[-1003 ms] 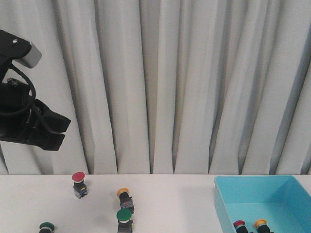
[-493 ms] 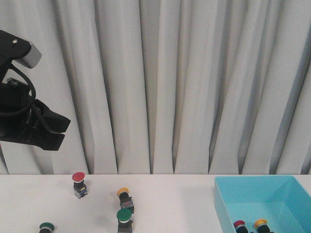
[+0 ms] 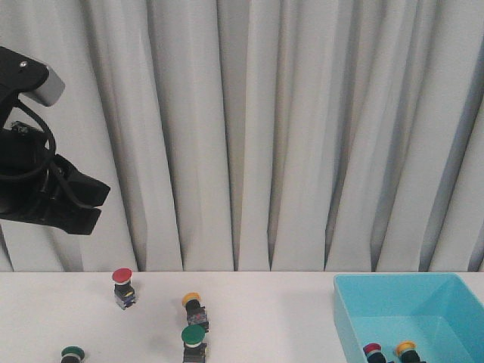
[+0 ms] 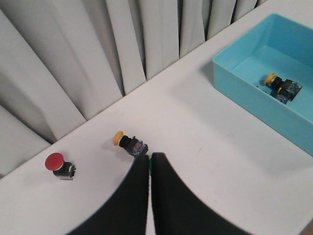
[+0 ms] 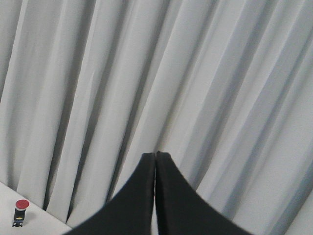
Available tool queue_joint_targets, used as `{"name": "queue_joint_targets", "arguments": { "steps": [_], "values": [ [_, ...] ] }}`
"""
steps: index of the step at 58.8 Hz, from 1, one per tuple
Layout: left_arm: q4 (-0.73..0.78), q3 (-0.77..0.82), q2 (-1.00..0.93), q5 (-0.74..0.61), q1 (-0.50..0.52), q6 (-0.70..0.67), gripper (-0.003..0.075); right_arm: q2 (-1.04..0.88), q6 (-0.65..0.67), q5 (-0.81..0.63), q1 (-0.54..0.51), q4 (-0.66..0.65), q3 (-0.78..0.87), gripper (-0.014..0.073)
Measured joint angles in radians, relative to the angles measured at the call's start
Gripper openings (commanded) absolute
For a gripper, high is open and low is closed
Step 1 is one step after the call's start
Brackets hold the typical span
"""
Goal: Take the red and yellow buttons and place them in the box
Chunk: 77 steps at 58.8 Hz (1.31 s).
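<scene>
Both hands were pressed together, empty: the left hand (image 3: 89, 203) hung high above the table (image 3: 265, 318), the right hand (image 5: 156, 155) faced curtains (image 5: 195, 73).

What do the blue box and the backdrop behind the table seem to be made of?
The blue box looks like moulded plastic: even cyan colour, smooth thin walls, soft sheen. The backdrop looks like woven fabric, a matte pale grey curtain hanging in long vertical folds; its exact fibre cannot be told.
</scene>
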Motion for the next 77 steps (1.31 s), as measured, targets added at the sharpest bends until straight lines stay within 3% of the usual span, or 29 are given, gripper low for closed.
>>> {"name": "queue_joint_targets", "arguments": {
  "steps": [22,30,38,48,68,77],
  "values": [
    [0.007,0.064,-0.039,-0.048,0.0,0.0,0.0004,0.0,0.0,0.001,0.0,-0.001,0.0,-0.0008],
    [0.096,0.28,-0.201,-0.219,0.0,0.0,0.0004,0.0,0.0,0.002,0.0,-0.001,0.0,-0.0008],
    [0.21,0.629,-0.409,-0.483,0.0,-0.022,0.0004,0.0,0.0,0.002,0.0,-0.001,0.0,-0.0008],
    [0.241,1.024,-0.681,-0.766,0.003,-0.072,0.0004,0.0,0.0,0.002,0.0,-0.001,0.0,-0.0008],
    [0.241,1.463,-1.241,-0.792,0.175,-0.32,0.0004,0.0,0.0,0.002,0.0,-0.001,0.0,-0.0008],
    [0.241,1.561,-1.322,-0.815,0.179,-0.396,0.0004,0.0,0.0,0.002,0.0,-0.002,0.0,-0.0008]
  ]
}}
